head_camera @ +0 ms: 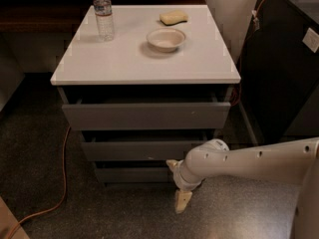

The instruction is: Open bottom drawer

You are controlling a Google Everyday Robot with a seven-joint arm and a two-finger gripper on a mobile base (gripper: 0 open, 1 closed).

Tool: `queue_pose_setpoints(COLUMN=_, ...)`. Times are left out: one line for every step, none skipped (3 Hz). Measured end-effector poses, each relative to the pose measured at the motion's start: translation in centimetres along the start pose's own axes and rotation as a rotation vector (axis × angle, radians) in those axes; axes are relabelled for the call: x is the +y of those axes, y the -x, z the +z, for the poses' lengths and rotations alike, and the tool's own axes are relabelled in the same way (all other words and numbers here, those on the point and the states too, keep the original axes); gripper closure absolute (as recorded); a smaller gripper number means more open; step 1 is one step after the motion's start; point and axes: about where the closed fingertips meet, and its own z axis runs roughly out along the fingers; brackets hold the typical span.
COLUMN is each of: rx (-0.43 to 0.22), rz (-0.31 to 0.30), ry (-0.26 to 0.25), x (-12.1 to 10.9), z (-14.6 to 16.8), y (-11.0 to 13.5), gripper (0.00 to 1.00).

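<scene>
The bottom drawer (pixel 132 174) is the lowest grey flat front of the white-topped cabinet (pixel 144 59), just above the floor, and it sticks out only slightly. My gripper (pixel 177 182) is at the drawer's right end, low by the floor, on the white arm reaching in from the right. It is open. The upper tan fingertip (pixel 172 164) is at the drawer front's top right edge. The lower fingertip (pixel 182 201) hangs over the floor in front of the cabinet. The drawer's inside is hidden.
The mid drawer (pixel 144 150) and the wide top drawer (pixel 144 115) stand slightly out above it. A water bottle (pixel 103 12), a bowl (pixel 166 38) and a yellow sponge (pixel 174 17) are on the top. An orange cable (pixel 62 173) lies left; a dark cabinet (pixel 284 73) stands right.
</scene>
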Motion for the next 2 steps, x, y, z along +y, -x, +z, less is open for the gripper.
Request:
queue_pose_setpoints(rx=0.011, rz=-0.029, ry=-0.036, x=-0.02, z=7.54, y=-1.95, gripper=0.00)
queue_pose_setpoints(rx=0.010, rz=-0.029, ry=-0.036, x=0.01, z=7.56, y=-1.93, gripper=0.00)
